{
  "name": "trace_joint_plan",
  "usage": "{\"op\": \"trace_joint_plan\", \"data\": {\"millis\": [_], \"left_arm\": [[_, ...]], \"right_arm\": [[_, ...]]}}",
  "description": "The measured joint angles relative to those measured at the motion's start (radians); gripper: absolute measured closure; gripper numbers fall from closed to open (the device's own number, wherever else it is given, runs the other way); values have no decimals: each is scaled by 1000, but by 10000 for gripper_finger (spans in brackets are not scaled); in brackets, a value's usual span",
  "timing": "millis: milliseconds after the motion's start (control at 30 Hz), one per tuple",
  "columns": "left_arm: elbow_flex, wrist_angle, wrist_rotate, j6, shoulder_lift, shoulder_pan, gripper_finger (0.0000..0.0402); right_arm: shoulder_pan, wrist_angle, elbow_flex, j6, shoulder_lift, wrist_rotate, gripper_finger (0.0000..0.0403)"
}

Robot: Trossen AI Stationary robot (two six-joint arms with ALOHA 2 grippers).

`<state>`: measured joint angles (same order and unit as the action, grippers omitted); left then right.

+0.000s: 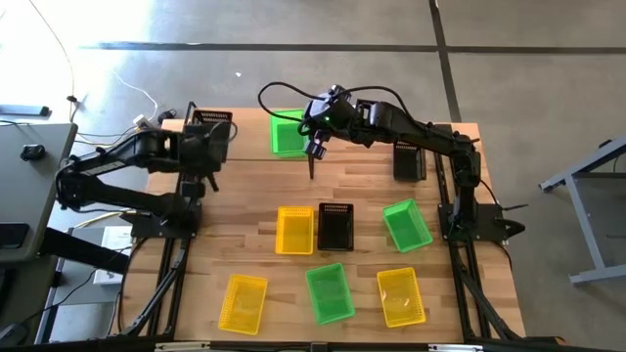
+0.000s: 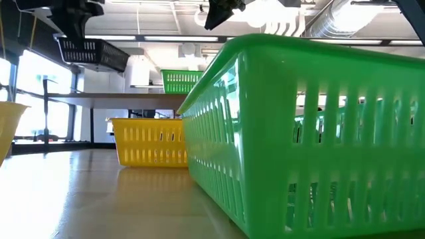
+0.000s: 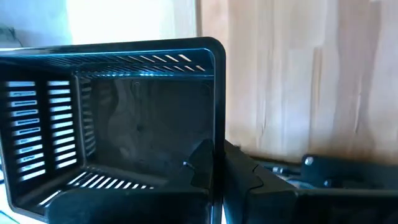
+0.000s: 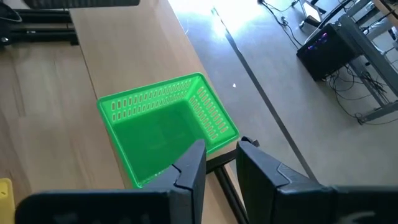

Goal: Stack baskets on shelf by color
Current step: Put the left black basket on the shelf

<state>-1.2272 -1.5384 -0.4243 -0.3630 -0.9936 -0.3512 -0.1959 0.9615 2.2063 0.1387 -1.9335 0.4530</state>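
Nearest the table's front edge, loose baskets — a yellow plastic mesh basket point(image 1: 243, 302) among them. Farther back, the left gripper point(image 3: 216, 167) is clamped on a black slotted basket's point(image 3: 112, 118) wall. Farthest, the right gripper point(image 4: 219, 163), fingers slightly apart, hovers well above and in front of a bright green mesh basket point(image 4: 165, 127) — on the light-wood shelf point(image 1: 249, 133).

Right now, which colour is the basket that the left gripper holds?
Black. The left gripper grips the basket by its rim; the left wrist view shows it best.
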Motion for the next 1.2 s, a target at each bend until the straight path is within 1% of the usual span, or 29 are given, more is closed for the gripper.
{"op": "trace_joint_plan", "data": {"millis": [100, 233, 300, 500, 733, 867, 1200], "left_arm": [[0, 5, 23, -84, 0, -98, 401], [0, 30, 81, -200, -5, -217, 401], [0, 43, 110, -242, -15, -266, 401], [1, 81, 153, -346, -65, -385, 401], [1, 86, 161, -407, -120, -465, 401], [1, 86, 205, -434, -151, -502, 401], [1, 90, 205, -471, -179, -534, 396]], "right_arm": [[0, 0, 0, 0, 0, 0, 327], [0, 0, 0, 4, 0, 0, 327], [0, 0, 0, 12, 0, 0, 327], [0, 0, 0, 19, 0, 1, 327], [0, 0, 0, 19, 0, 6, 327], [0, 0, 0, 19, 0, 6, 327], [0, 0, 0, 18, 0, 6, 327]]}}
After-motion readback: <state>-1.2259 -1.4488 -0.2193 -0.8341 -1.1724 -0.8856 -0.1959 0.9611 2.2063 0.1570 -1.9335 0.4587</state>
